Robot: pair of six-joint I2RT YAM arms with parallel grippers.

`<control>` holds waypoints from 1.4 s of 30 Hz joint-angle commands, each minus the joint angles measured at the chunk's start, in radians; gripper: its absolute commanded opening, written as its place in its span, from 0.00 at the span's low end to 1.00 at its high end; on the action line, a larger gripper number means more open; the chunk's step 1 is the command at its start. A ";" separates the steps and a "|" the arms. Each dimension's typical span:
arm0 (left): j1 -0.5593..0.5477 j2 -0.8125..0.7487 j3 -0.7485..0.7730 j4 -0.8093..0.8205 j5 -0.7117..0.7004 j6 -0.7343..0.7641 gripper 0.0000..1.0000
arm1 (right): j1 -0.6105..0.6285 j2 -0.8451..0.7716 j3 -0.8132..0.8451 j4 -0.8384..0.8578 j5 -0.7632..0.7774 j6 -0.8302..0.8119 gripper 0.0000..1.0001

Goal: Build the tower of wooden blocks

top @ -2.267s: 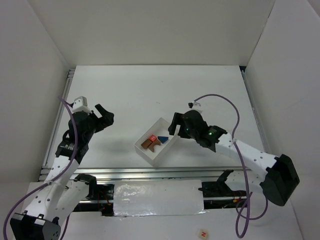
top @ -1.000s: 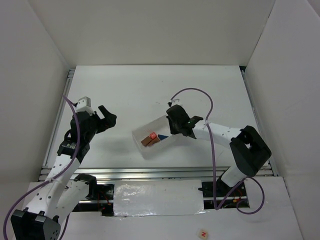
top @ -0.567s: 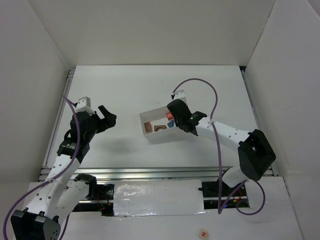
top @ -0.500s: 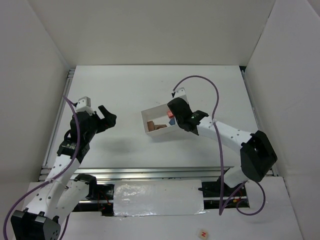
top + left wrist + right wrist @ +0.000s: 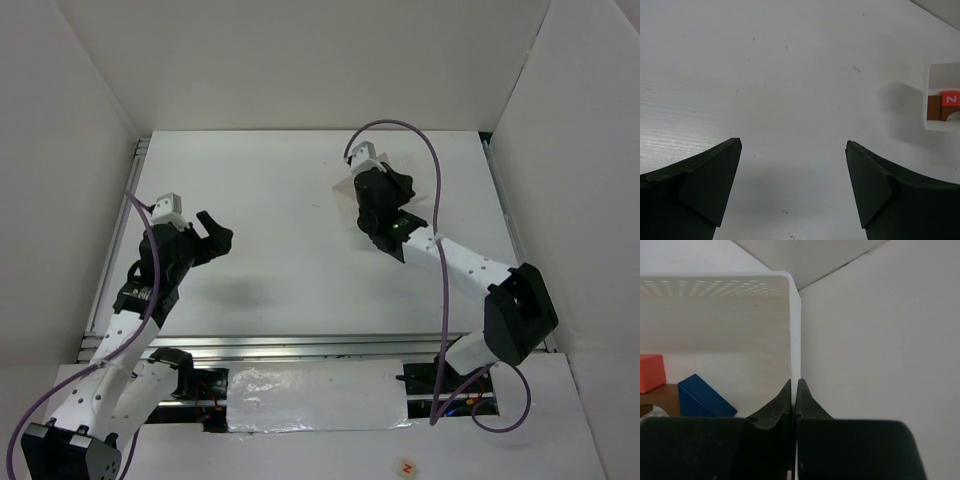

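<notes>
**Tray swung up to the far side, blocks still inside**

Over the last second or so the right gripper [image 5: 795,385] has carried the white tray [image 5: 348,188] from the near middle of the desk [image 5: 270,180] to the far side, right of centre, and tipped it on edge. Its fingers are pressed together on the tray's side wall. No block is stacked yet. The move looks like a prelude to tipping the pieces out, so I judge the task barely begun.

The overhead view shows only the tray's pale outside, with the contents hidden. The right wrist view looks into it: a red cube [image 5: 650,372], a blue wedge [image 5: 702,396] and a strip of brown block [image 5: 660,397] lie low against the wall. The left wrist view, with the left gripper [image 5: 793,145] spread wide over bare desk at the left, catches the tray's open face far off to the right.
</notes>
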 commanded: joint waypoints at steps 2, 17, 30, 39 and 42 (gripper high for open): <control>-0.003 -0.007 0.016 0.040 -0.005 0.014 0.99 | -0.009 0.066 -0.062 0.618 0.121 -0.562 0.00; -0.011 0.003 0.019 0.038 -0.017 0.028 0.99 | 0.013 0.324 -0.088 1.187 0.049 -1.418 0.00; -0.009 0.014 0.023 0.046 0.015 0.034 0.99 | 0.076 0.249 -0.111 0.608 0.032 -1.189 0.00; -0.009 0.016 0.019 0.052 0.025 0.040 0.99 | 0.076 0.206 -0.103 0.469 0.014 -1.192 0.00; -0.011 0.017 0.019 0.054 0.030 0.040 0.99 | 0.075 0.218 -0.108 0.474 0.008 -1.192 0.00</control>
